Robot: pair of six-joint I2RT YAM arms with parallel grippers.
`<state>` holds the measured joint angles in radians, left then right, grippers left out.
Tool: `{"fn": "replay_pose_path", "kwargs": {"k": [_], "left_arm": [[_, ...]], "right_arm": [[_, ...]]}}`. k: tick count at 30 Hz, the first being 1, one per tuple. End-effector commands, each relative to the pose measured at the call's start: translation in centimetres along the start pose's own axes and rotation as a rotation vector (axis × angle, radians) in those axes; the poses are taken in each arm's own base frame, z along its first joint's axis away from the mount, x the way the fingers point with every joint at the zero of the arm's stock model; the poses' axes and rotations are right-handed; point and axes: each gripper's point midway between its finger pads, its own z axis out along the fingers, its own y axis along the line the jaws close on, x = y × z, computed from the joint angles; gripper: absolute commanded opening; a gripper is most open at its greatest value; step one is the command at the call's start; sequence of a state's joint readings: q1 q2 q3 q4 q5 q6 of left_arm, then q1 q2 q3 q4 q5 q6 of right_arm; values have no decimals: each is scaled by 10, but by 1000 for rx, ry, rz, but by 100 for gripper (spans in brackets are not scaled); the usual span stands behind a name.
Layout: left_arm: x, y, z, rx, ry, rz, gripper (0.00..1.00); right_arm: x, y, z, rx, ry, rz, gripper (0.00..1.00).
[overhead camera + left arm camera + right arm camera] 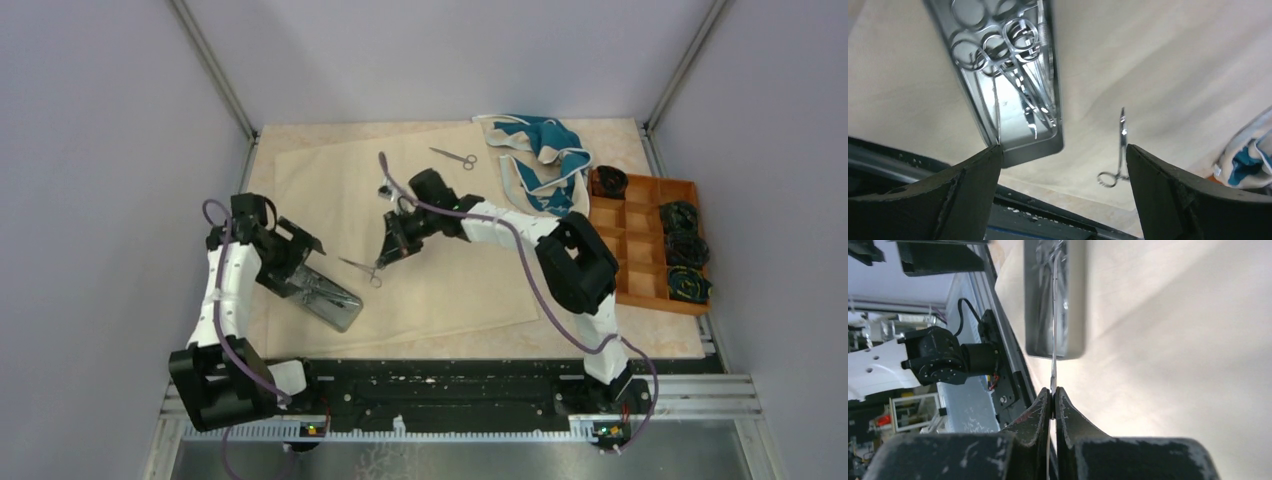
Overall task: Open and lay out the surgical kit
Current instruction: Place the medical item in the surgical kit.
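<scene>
The beige cloth wrap (pixel 440 290) lies spread open on the table. The steel tray (pixel 335 302) sits on its near-left part and holds several ring-handled instruments (pixel 1015 55). My left gripper (pixel 298 262) is open and empty, just above the tray's far end; the tray's corner (pixel 1048 145) shows between its fingers. My right gripper (pixel 388 248) is shut on a thin pair of silver forceps (pixel 362 267), held edge-on (pixel 1053 360) with the tip toward the tray (pixel 1075 300). The forceps also show in the left wrist view (pixel 1121 145). A pair of scissors (pixel 455 157) lies on the cloth's far part.
A teal-and-white fabric (pixel 545 155) lies bunched at the far right. An orange-brown compartment tray (pixel 640 245) holding dark rolls stands at the right edge. The black base rail (pixel 450 385) runs along the near edge.
</scene>
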<state>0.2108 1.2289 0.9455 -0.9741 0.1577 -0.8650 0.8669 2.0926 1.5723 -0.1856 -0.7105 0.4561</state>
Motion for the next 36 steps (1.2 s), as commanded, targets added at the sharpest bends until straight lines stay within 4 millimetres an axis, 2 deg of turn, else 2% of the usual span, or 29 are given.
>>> {"fn": "replay_pose_path", "kwargs": {"k": [1,5,8,11,14,16,18,19,21,24,26,29,30,32,36], "left_arm": [[-27,-41,-53,200,-184,265,99],[-17,-68,-71,344,-215,441,99],[7,-84,-69,478,-132,504,94],[38,-107,-74,684,9,549,88],[63,-130,-84,867,123,600,89],[67,-138,-80,860,211,532,86],[69,-145,-77,805,336,377,81],[68,-148,-74,767,372,310,82],[67,-146,-67,657,414,169,85],[66,-149,-65,630,435,40,91],[62,-167,-71,744,389,40,92],[62,-184,-77,826,308,70,92],[67,-189,-80,838,292,110,92],[72,-193,-83,840,251,181,89],[74,-181,-80,804,172,229,71]], "right_arm": [[-39,-6,-81,-88,-91,-36,0],[-55,-41,-125,-133,-137,-98,0],[-61,-51,-148,-223,-157,-143,0],[-69,-63,-168,-266,-196,-147,0],[-74,-81,-176,-136,-215,-207,0],[-76,-88,-178,16,-215,-276,0],[-82,-99,-187,229,-241,-356,0],[-84,-99,-192,315,-260,-384,0],[-85,-85,-195,373,-273,-445,0],[-82,-57,-190,352,-290,-477,0],[-78,-40,-183,310,-292,-472,0],[-67,-16,-170,247,-285,-468,0],[-64,-8,-166,228,-285,-470,0],[-58,7,-159,193,-289,-444,0],[-48,23,-150,184,-299,-447,0]]}}
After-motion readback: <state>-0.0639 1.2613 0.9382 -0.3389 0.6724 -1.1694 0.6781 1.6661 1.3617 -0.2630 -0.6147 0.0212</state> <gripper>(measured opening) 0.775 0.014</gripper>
